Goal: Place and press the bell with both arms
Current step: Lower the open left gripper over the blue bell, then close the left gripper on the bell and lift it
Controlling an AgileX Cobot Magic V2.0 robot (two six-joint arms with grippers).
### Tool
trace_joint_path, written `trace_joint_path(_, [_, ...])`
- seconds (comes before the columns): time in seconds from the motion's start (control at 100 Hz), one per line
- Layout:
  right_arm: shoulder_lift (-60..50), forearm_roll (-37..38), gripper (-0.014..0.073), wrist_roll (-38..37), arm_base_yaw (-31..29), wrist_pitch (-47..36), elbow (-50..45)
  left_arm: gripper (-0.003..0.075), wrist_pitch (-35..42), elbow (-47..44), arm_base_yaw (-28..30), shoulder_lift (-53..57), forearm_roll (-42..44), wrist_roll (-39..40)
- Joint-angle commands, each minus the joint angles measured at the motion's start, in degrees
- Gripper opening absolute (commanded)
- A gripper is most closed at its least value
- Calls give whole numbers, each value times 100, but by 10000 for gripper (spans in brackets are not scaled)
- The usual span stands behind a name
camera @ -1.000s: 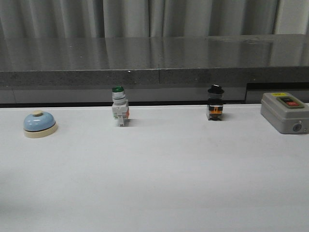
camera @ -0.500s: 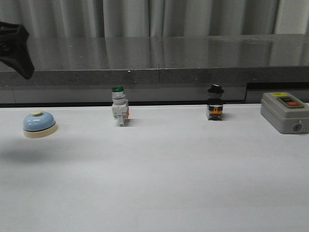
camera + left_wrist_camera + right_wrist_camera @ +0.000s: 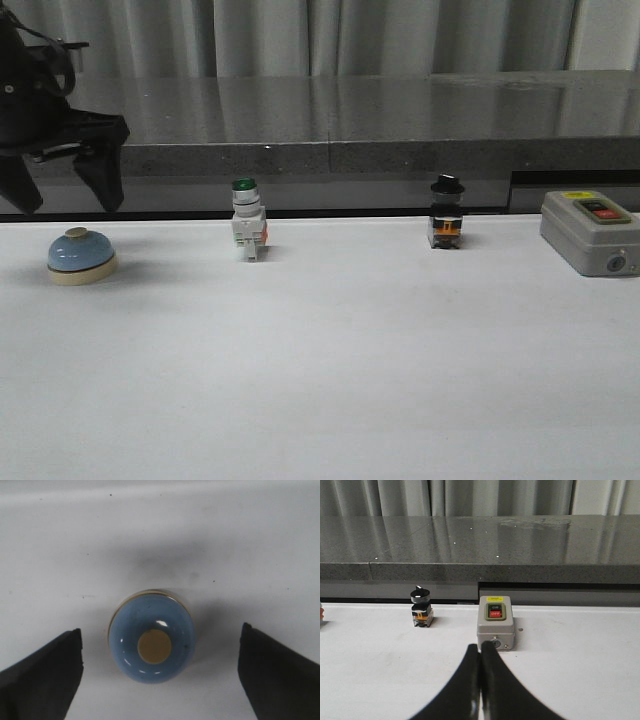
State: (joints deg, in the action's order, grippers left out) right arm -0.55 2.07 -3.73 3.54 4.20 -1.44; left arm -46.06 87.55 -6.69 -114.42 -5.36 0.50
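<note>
Two arms are ours; our left gripper (image 3: 62,190) hangs above the bell (image 3: 82,255) at the table's (image 3: 330,370) far left, fingers (image 3: 42,672) spread wide, touching nothing; further right stand a green-capped switch (image 3: 247,220), a black-knobbed switch (image 3: 446,213), a grey box (image 3: 589,232); our right gripper (image 3: 480,680) is pinched closed, empty.

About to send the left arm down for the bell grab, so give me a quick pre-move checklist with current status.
1. Left gripper open: ok, fingers spread wide in the left wrist view.
2. Gripper centred over the bell: ok, bell lies between the two fingers.
3. Fingers apart from the bell: ok, gaps show on both sides.
4. Bell upright on the table: ok, cream button faces up.
5. Neighbours out of the way: ok, green-capped switch stands well to the side.
6. Right gripper ready to press: ok, shut and away from the bell, near the grey box.
</note>
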Motion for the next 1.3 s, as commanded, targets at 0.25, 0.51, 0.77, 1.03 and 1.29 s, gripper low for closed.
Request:
trace_joint_path(0.25, [-105, 74, -62, 14, -33, -516, 78, 599, 20, 515, -16, -318, 24, 52])
trace_joint_path(0.51, [-105, 74, -62, 14, -33, -516, 78, 599, 31, 515, 57, -547, 92, 52])
trace_joint_path(0.77, [-105, 74, -62, 14, -33, -516, 78, 543, 9, 547, 78, -573, 92, 52])
trace_joint_path(1.03, [-105, 74, -62, 14, -33, -516, 78, 316, 9, 560, 67, -521, -65, 52])
trace_joint_path(1.29, [-105, 74, -62, 14, -33, -516, 78, 312, 7, 650, -4, 3, -272, 40])
